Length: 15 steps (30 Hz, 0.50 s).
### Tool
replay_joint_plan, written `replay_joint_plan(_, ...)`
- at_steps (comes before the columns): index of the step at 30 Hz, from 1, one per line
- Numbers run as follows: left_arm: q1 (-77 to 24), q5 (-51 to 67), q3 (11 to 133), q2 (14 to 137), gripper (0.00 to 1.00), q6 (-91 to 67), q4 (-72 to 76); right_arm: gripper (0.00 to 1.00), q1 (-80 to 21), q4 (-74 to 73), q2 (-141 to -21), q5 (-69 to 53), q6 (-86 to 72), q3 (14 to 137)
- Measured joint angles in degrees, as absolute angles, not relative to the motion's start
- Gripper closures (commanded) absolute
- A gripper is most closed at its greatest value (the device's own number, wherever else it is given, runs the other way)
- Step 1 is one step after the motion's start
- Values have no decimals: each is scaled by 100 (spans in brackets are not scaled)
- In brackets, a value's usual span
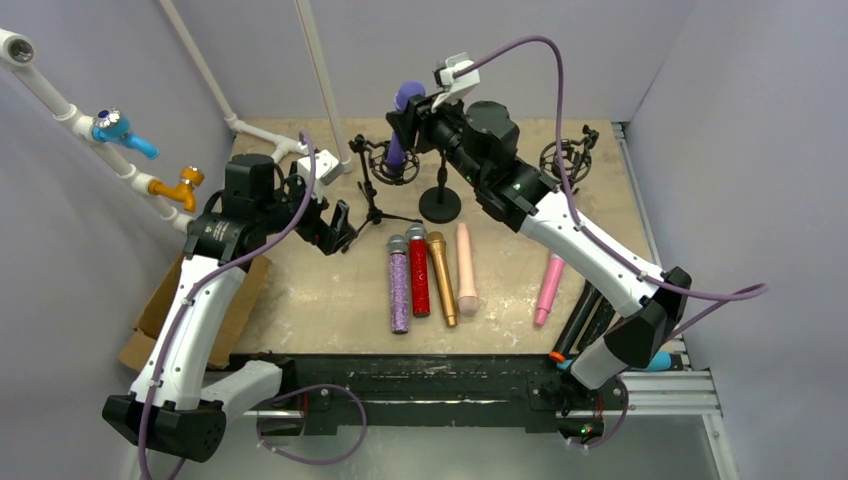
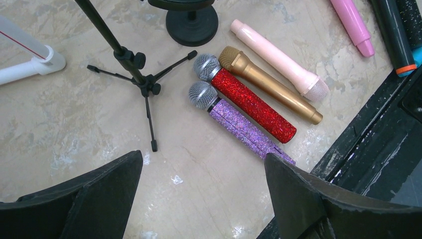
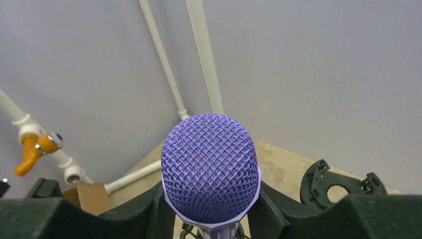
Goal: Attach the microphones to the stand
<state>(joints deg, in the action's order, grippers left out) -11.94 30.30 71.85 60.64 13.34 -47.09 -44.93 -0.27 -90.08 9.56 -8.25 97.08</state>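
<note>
Microphones lay in a loose row on the table (image 1: 320, 290), and the overhead view alone showed both arms at once: the right gripper (image 1: 405, 122) was raised at the back, pinching the plain purple microphone (image 1: 407, 97) upright, head up, with its lower end down at the ring mount of the tripod stand (image 1: 372, 190). Whether the body sat inside that ring could not be told from above. The right wrist view added the close detail: the purple mesh head filled the middle with a dark finger (image 3: 99, 214) pressed against each side, and behind it an empty ring mount (image 3: 331, 184) stood off to the right, a holder the left wrist camera only partly caught. The left gripper (image 2: 203, 157) hung above bare tabletop with its jaws spread wide and nothing between them. Only its camera resolved the lying microphones clearly: the glittery purple microphone (image 2: 244, 127) and the glittery red microphone (image 2: 251, 104) touched along their sides, the gold microphone (image 2: 271, 84) lay just beside the red, and the peach microphone (image 2: 278, 57) lay next to the gold with its head pointing the opposite way. The pink microphone (image 2: 353, 25) lay well apart near a black microphone (image 2: 393, 35) at the table's edge.
</note>
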Motion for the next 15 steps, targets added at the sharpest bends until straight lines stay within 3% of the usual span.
replay_joint_plan(4, -1192, 2995, 7166, 6064, 8, 1376, -4650, 77, -4493, -1, -9109, 939, -917, 9439)
replay_joint_plan(11, -1190, 2980, 7161, 6084, 8, 1413, -4519, 36, -4493, -51, -9371, 847, -1017, 9292)
replay_joint_plan(15, -1190, 2978, 7146, 6132, 8, 1411, -4442, 21, -4493, -285, -9408, 797, -1041, 9310)
